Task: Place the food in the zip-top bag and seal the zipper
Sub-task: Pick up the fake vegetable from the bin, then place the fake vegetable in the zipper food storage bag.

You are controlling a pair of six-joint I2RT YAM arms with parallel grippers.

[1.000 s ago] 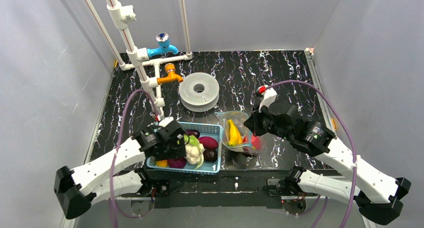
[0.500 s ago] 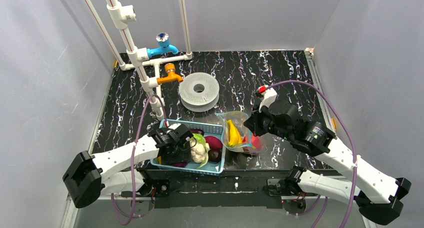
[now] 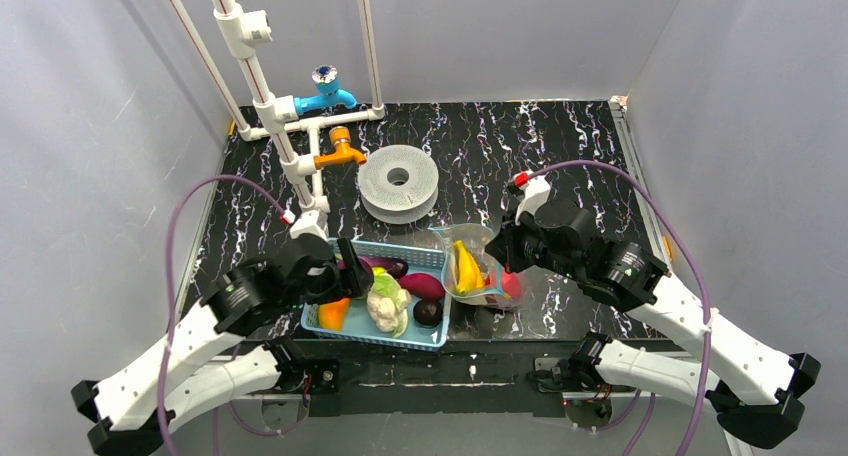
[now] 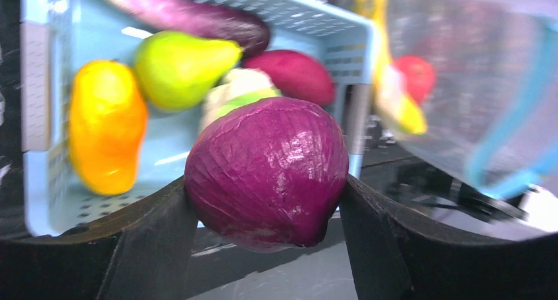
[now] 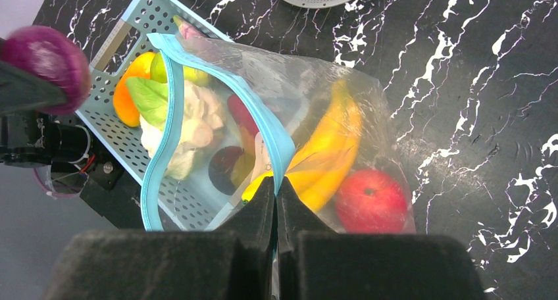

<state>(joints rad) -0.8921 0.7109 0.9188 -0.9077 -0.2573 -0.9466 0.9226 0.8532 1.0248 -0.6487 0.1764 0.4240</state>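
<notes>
My left gripper (image 4: 263, 211) is shut on a dark maroon onion-like piece (image 4: 266, 172) and holds it above the near side of the light-blue basket (image 4: 39, 116). The piece also shows in the right wrist view (image 5: 46, 66). My right gripper (image 5: 276, 187) is shut on the teal zipper strip (image 5: 266, 132) of the zip-top bag (image 5: 309, 89), holding its mouth open over the basket's right end. Inside the bag lie yellow bananas (image 5: 332, 149) and a red apple (image 5: 372, 200). In the top view the left gripper (image 3: 338, 276) is at the basket's left, the right gripper (image 3: 505, 253) by the bag (image 3: 478, 238).
The basket (image 3: 375, 338) holds an orange piece (image 3: 334, 314), cauliflower (image 3: 385, 306), a green pear (image 4: 177, 66), an eggplant (image 4: 191, 17) and maroon pieces (image 3: 428, 311). A grey spool (image 3: 398, 183) and white pipes with a blue tap (image 3: 325, 96) and an orange tap (image 3: 342, 153) stand behind.
</notes>
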